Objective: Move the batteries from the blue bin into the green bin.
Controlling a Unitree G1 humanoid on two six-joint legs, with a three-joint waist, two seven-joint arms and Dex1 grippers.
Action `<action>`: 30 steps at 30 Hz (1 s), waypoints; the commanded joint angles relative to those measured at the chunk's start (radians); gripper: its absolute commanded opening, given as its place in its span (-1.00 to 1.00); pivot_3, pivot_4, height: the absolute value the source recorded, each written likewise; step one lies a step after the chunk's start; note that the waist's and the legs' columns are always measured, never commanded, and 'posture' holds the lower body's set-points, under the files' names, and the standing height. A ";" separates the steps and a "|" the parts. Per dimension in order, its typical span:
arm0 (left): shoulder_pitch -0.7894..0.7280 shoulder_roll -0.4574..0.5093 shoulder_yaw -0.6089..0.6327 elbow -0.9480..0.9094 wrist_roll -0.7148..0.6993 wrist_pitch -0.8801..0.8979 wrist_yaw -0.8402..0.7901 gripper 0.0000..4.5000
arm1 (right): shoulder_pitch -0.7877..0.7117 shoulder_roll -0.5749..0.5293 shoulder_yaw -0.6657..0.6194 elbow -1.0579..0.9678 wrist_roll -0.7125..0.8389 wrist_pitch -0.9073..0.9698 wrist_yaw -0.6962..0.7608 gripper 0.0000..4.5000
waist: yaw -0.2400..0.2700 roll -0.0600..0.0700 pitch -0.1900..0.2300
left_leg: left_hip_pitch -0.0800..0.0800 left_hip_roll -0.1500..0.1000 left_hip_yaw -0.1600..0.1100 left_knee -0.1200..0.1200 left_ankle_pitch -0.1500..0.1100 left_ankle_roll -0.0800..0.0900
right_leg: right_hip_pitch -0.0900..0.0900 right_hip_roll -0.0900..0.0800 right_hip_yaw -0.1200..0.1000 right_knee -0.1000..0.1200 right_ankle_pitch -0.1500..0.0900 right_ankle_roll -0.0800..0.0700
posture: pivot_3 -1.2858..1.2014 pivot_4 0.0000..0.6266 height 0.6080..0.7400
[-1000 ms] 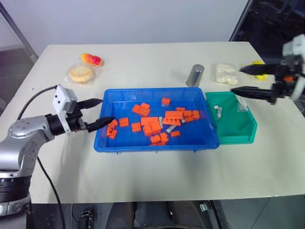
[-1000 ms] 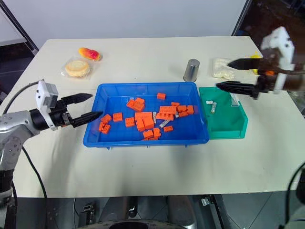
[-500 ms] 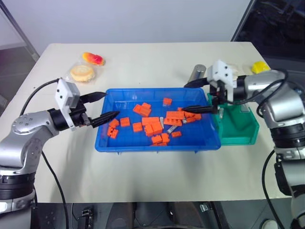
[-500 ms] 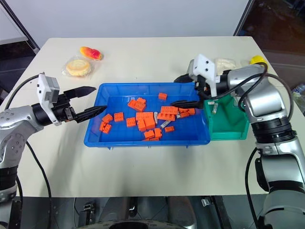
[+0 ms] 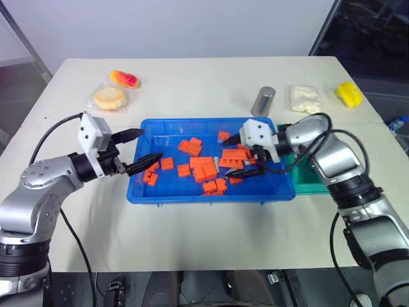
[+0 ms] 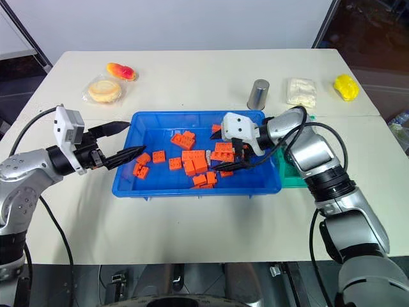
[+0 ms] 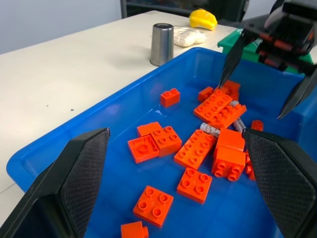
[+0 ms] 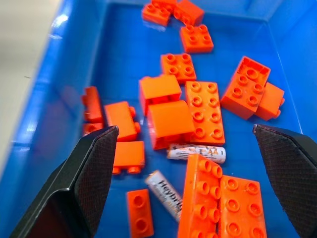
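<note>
Batteries lie among the orange blocks in the right half of the blue bin, which sits mid-table. The right wrist view shows two clearly: one lies flat between a single block and a long studded plate, its long axis roughly parallel to that plate's short edge; a second battery lies just beside it, also flat, at a slant to the first, one end tucked against the plate. Neither stands upright.

The right end effector hangs inside the bin over this cluster, its two fingers spread wide and holding nothing. I judge this to be the reach for a pickup, with no grasp yet made. The next move calls for dropping the fingers so they straddle one battery across its short width, not along its length, while clearing the blocks crowded against it; the second battery looks the more open of the two.

The left end effector sits at the bin's left rim, fingers apart and empty, away from the batteries.

The green bin stands touching the blue bin's right side, largely hidden behind the right arm.
</note>
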 commanded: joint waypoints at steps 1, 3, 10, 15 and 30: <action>-0.004 -0.005 0.014 -0.041 -0.012 -0.005 0.016 1.00 | -0.018 0.028 0.008 0.051 -0.055 -0.063 -0.036 0.98 | 0.000 0.000 0.000 | 0.000 0.000 0.000 0.000 0.000 0.000 | 0.000 0.000 0.000 0.000 0.000 0.000 | 0.03 -0.52 1.00; -0.004 -0.009 0.010 -0.042 -0.010 -0.006 0.021 1.00 | -0.028 0.041 0.020 0.104 -0.099 -0.106 -0.059 0.98 | 0.000 0.000 0.000 | 0.000 0.000 0.000 0.000 0.000 0.000 | 0.000 0.000 0.000 0.000 0.000 0.000 | 0.03 -0.52 1.00; 0.003 -0.016 0.012 -0.046 -0.009 -0.007 0.032 1.00 | -0.049 0.068 0.034 0.224 -0.190 -0.200 -0.102 0.75 | -0.001 0.000 0.000 | 0.000 0.000 0.000 0.000 0.000 0.000 | 0.000 0.000 0.000 0.000 0.000 0.000 | 0.03 -0.52 1.00; 0.013 -0.021 0.007 -0.049 -0.002 -0.014 0.038 1.00 | -0.058 0.087 0.020 0.249 -0.202 -0.195 -0.109 -0.36 | -0.001 0.000 0.000 | 0.000 0.000 0.000 0.000 0.000 0.000 | 0.000 0.000 0.000 0.001 0.000 0.000 | 0.03 -0.52 1.00; 0.006 -0.032 -0.005 -0.030 0.012 -0.034 0.038 1.00 | -0.134 0.094 -0.020 0.334 -0.238 -0.205 -0.205 -0.97 | -0.002 0.000 0.000 | 0.001 0.000 0.000 0.000 0.000 0.000 | 0.000 0.000 0.000 0.000 0.000 0.000 | 0.03 -0.52 1.00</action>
